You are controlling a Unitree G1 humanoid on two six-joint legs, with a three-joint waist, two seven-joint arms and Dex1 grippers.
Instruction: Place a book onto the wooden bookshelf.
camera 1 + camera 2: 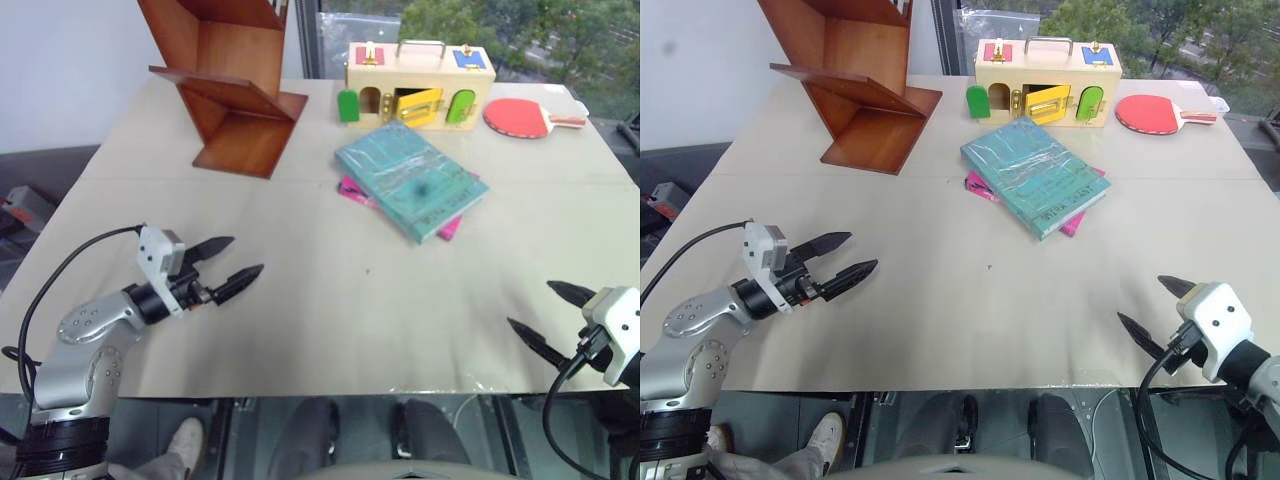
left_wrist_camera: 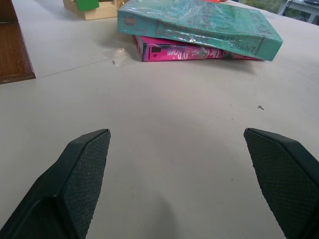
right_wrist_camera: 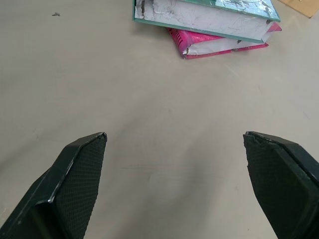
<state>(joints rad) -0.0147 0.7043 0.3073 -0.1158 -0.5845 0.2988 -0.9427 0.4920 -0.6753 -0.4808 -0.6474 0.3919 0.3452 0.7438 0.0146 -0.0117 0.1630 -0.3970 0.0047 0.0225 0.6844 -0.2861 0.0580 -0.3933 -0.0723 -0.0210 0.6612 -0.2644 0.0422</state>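
Note:
The teal-green book [image 1: 410,178] lies flat in the middle of the table, stacked on a smaller magenta-pink book [image 2: 194,51]. The reddish-brown wooden bookshelf [image 1: 225,85] of slanted boards stands at the far left. My left gripper [image 1: 228,264] hovers open over the near left of the table, well short of the book, pointing toward it. My right gripper [image 1: 548,315] is open at the near right edge, also apart from the book. Nothing sits between either pair of fingers [image 2: 82,169]. From the right wrist view the book's [image 3: 209,12] white page edge shows.
A pale wooden box [image 1: 418,85] with coloured doors stands at the back, and a red table-tennis paddle [image 1: 520,117] lies to its right. The beige table [image 1: 330,300] spreads bare between the grippers and the books. A person's shoe [image 1: 185,440] shows below the near edge.

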